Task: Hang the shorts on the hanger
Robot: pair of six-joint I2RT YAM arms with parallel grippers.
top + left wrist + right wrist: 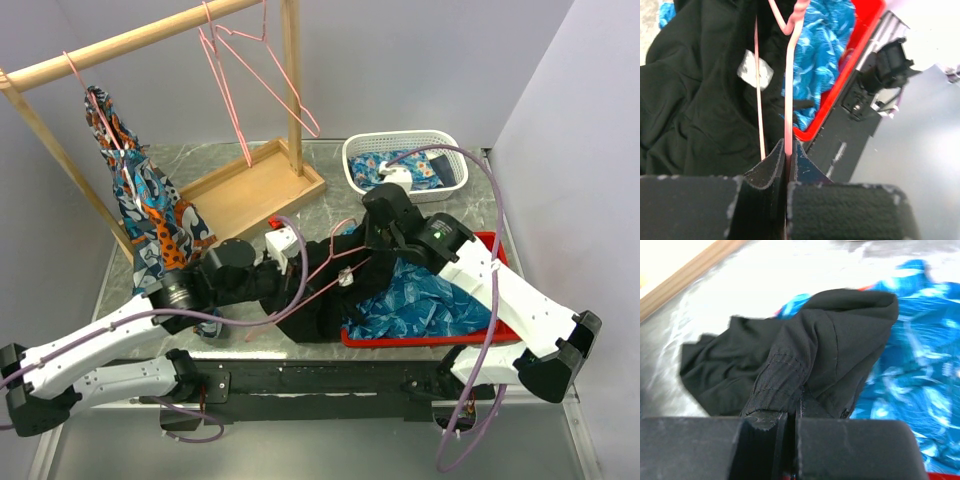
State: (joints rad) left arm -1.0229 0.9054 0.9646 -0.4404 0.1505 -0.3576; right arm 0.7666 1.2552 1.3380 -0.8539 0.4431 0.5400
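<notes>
The black shorts (325,300) are held up over the table, partly over the red tray. My left gripper (298,272) is shut on a wire of a pink hanger (330,273) that lies across the shorts. In the left wrist view the hanger (788,100) runs up from between my shut fingers (775,165), over the shorts (695,100) and past their pale label (755,70). My right gripper (372,250) is shut on the shorts' ribbed waistband. In the right wrist view it (790,412) pinches a lifted fold of the shorts (815,345).
A red tray (480,330) holds a blue patterned cloth (420,300). A white basket (405,160) stands at the back right. The wooden rack (140,40) carries spare pink hangers (250,70) and an orange-and-blue garment (140,190). The rack's wooden base (250,190) is behind the shorts.
</notes>
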